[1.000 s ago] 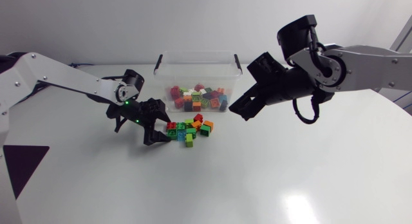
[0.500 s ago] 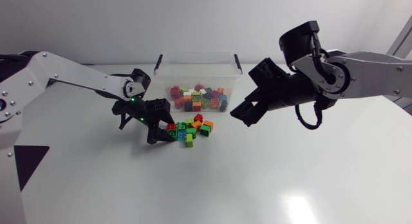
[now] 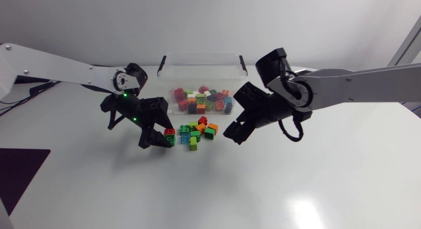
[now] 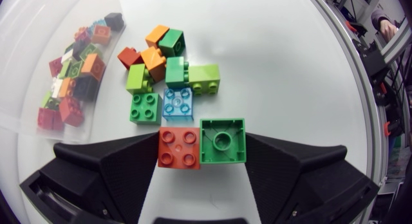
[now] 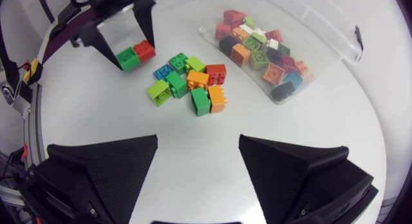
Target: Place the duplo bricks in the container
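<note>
Bright, even overhead light; glare patch on table [image 3: 308, 206]; soft shadows; wrist views bowed at edges.

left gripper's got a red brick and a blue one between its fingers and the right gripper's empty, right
Not blue: in the left wrist view the left gripper holds a green brick beside the red brick. The right gripper is empty.

The left tool [image 3: 158, 141] and right tool [image 3: 235, 135] flank loose bricks [image 3: 195, 132] before the container [image 3: 197, 56].
</note>
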Robot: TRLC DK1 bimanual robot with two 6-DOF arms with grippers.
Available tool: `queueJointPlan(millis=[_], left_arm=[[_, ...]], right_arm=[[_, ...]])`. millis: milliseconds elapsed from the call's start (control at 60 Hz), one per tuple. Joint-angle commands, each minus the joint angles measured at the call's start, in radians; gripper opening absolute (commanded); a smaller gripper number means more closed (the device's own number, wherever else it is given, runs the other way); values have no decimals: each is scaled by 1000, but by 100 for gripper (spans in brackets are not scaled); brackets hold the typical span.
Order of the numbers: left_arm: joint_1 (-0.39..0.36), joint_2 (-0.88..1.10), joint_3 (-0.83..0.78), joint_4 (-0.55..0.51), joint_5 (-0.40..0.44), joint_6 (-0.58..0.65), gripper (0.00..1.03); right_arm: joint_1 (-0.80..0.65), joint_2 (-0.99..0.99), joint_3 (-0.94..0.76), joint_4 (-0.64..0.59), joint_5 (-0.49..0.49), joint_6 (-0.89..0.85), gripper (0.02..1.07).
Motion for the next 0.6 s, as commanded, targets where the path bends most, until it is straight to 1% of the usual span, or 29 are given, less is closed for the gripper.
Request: queueJointPlan(millis=[0,150,200,283,333,483,583], left_arm=[[-15,-99,-46,-26,9,26,68],[-36,-203,-63,-47,10,-21,68],[-47,-234,-65,-47,9,-43,68],[-67,-284,-69,-47,9,-67,68],[-81,-309,-69,-47,9,-84,68],[-107,-343,-43,-44,10,-132,68],[-111,-343,-10,-41,10,-156,68]], right_arm=[[6,75,62,-6,8,-36,95],[9,179,150,-43,9,-95,95],[12,215,180,-54,11,-111,98],[18,267,225,-65,11,-126,98],[21,305,262,-95,11,-147,100],[27,370,323,-118,9,-180,100],[35,405,360,-140,9,-197,100]])
